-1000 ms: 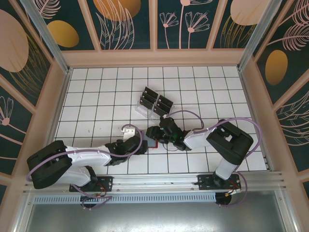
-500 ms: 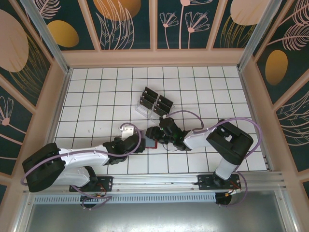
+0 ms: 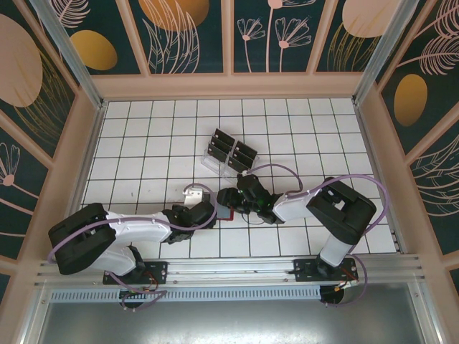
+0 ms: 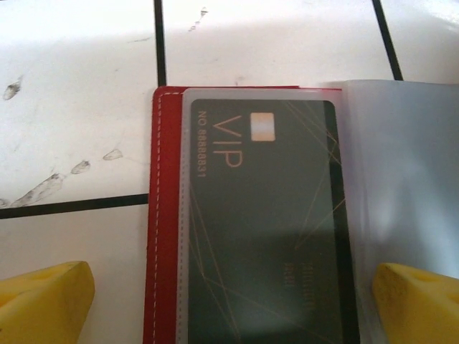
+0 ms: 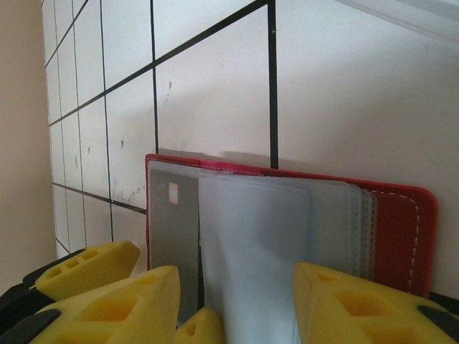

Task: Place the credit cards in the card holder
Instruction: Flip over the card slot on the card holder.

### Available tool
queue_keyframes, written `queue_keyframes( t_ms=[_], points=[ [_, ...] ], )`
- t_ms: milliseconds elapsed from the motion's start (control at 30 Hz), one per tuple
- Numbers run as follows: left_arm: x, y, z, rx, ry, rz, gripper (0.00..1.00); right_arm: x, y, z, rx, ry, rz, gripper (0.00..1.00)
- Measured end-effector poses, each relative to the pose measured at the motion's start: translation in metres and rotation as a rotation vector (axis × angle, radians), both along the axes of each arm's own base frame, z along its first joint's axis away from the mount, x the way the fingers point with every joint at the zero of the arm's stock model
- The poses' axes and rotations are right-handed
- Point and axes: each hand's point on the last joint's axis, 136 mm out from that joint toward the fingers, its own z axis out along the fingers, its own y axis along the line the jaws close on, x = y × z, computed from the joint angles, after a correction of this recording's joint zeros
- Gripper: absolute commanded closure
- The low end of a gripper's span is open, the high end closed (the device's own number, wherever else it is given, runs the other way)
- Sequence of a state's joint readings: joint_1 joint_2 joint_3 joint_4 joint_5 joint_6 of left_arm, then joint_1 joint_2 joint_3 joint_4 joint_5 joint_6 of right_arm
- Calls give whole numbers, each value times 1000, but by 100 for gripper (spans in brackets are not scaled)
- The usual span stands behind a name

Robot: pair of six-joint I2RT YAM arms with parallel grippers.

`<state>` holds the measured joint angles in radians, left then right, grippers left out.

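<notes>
Now, your red card holder (image 4: 165, 215) lies open on the desk (image 4: 79, 57), a dark VIP credit card (image 4: 265, 229) inside its clear sleeves (image 5: 251, 229), left pincer (image 4: 229, 308) spread wide above, right pincer (image 5: 237, 301) half-parted around a sleeve, grip unclear.

Stitched red leathery card holder (image 4: 163, 215), cloudy glossy plastic sleeves (image 4: 409, 172)

I am counting one red card holder (image 4: 163, 215) lying between my two hands, the left hand (image 4: 229, 304) and the right hand (image 5: 237, 308). One credit card (image 4: 265, 229) is sitting inside it. Beyond both hands, one clear rack (image 3: 212, 162) is holding what look like four dark cards (image 3: 244, 152).
</notes>
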<state>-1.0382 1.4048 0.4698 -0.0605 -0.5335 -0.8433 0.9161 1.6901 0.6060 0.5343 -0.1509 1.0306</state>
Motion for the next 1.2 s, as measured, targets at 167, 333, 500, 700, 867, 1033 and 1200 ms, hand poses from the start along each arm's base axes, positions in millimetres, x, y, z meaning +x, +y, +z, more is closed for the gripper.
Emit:
queue_keyframes(
  t_ms=[167,333,500,700,867,1033,1200],
  points=[
    [0,4,0,-13,-3,39,1,0,0,0,0,1,0,54],
    [-2,8,-2,-23,-3,57,1,0,0,0,0,1,1,54],
    [-2,8,-3,-33,-6,62,1,-1,-1,0,-1,2,1,54],
    [-1,9,-4,-38,-14,66,2,-5,-6,3,-10,6,0,54],
    [-1,9,-4,-43,-18,66,2,-6,-7,6,-12,6,2,54],
    [-1,10,-4,-47,-21,66,2,-9,-7,2,-31,18,9,54],
    [-1,10,-4,-49,-22,66,1,-4,1,1,-31,19,12,54]
  ],
)
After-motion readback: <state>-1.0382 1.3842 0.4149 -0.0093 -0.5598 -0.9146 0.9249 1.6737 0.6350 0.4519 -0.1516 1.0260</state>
